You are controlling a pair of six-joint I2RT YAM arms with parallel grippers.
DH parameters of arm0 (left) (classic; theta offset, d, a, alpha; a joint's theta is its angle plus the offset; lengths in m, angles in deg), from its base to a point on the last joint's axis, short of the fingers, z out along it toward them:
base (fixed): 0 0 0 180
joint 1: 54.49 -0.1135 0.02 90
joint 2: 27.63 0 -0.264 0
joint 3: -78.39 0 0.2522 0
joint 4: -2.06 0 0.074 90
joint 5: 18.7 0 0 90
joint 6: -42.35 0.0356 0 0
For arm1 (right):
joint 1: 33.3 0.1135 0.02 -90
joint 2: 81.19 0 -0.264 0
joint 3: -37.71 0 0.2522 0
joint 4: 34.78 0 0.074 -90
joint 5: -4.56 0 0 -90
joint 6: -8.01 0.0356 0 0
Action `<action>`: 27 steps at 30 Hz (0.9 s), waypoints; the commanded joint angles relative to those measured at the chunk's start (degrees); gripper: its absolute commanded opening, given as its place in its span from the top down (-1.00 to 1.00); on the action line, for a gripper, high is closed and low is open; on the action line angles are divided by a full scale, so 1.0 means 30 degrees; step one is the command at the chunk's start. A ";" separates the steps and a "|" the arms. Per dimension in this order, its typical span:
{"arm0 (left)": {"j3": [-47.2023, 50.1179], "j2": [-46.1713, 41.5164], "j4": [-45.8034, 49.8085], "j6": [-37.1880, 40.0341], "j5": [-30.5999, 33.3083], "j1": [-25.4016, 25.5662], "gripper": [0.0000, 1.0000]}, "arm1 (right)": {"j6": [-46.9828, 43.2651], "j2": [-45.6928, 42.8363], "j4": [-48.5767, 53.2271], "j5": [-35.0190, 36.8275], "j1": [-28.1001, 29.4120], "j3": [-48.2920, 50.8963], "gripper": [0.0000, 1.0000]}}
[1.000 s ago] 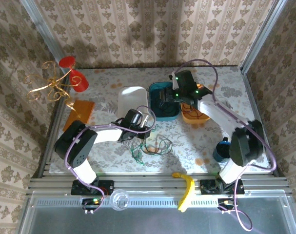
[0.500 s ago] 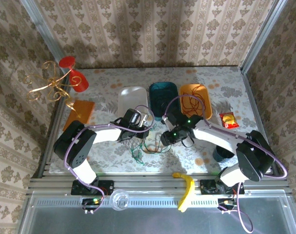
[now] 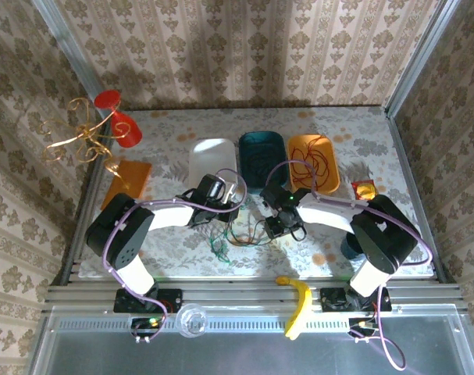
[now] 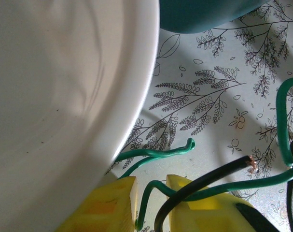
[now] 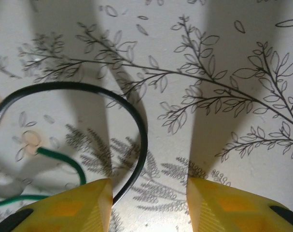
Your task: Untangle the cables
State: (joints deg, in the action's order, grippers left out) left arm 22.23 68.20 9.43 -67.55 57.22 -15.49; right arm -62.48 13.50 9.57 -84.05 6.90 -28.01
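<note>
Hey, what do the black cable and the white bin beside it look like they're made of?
Black cable: copper strands under smooth plastic insulation; a bare coppery tip shows at its cut end. White bin: probably glossy moulded plastic, from soft reflections.

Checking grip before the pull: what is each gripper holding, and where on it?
Left gripper pinches the green cable at a bend partway along; right gripper stands open, holding nothing.

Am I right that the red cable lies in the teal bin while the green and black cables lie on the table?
Not quite: the top external view shows the red cable in the orange bin, not the teal bin. The green cable and black cable do lie on the table.
</note>
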 commanded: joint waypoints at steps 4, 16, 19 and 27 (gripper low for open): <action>0.0529 -0.0245 0.0719 -0.0127 -0.0013 -0.0111 0.51 | 0.0870 0.1190 0.0711 0.3237 0.1013 -0.0277 0.24; 0.0859 -0.0102 0.0486 -0.0191 -0.0226 -0.0111 0.12 | 0.0712 -0.1753 -0.1377 0.4914 0.1092 0.0737 1.00; 0.0961 -0.0040 0.0438 -0.0229 -0.0281 -0.0111 0.12 | 0.0622 -0.3572 -0.1783 0.6337 0.1044 0.0973 1.00; 0.1152 0.0369 0.0337 -0.0301 -0.0413 -0.0111 0.12 | 0.0351 -0.7512 -0.1685 1.0140 0.0574 0.1062 1.00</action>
State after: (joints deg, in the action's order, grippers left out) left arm 23.70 67.72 6.43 -67.58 55.64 -15.53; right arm -60.80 -6.15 4.85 -61.15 9.18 -25.15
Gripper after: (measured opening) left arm 0.441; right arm 0.063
